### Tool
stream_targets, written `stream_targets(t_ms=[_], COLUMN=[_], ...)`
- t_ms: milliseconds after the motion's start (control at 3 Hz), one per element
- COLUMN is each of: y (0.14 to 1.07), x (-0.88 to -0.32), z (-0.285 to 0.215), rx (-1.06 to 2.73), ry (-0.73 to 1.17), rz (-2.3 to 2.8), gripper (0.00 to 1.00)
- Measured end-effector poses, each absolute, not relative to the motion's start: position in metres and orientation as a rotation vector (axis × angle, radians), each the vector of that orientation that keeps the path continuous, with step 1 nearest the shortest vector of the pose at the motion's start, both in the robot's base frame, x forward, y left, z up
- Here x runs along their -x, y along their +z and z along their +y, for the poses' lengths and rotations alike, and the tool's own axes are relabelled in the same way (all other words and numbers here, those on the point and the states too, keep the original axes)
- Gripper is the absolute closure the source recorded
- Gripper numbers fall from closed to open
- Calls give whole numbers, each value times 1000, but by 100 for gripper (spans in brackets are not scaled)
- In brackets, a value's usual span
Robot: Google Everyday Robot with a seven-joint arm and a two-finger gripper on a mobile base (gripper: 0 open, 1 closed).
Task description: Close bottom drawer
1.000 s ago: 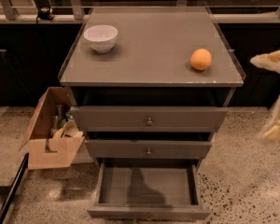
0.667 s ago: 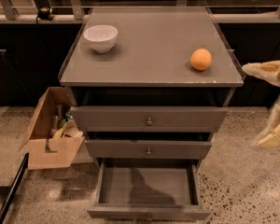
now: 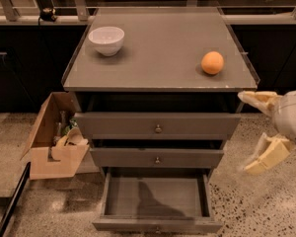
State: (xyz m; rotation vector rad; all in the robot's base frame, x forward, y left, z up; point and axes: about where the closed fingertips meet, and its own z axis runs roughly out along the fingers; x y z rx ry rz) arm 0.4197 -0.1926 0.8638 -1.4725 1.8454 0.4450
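Grey-brown bottom drawer [image 3: 155,197] pulled out; gripper [image 3: 246,133] R of cabinet [image 3: 163,53], fingers [image 3: 259,100] wide apart, nothing held

Your gripper [image 3: 246,132] hangs at the right edge beside the cabinet [image 3: 158,68], fingers spread, and the frame cuts off its wrist and arm. The bottom drawer [image 3: 157,197] front runs into the lower edge, so you barely catch its knob. The cardboard box [image 3: 49,157] holds clutter you can't make out.
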Motion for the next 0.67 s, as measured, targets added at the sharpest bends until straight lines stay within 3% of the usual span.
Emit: stream_targets(t_ms=[667], y=[862], x=[-418], z=[-189], rx=[1471], ry=[425], rz=[1863], gripper=[0])
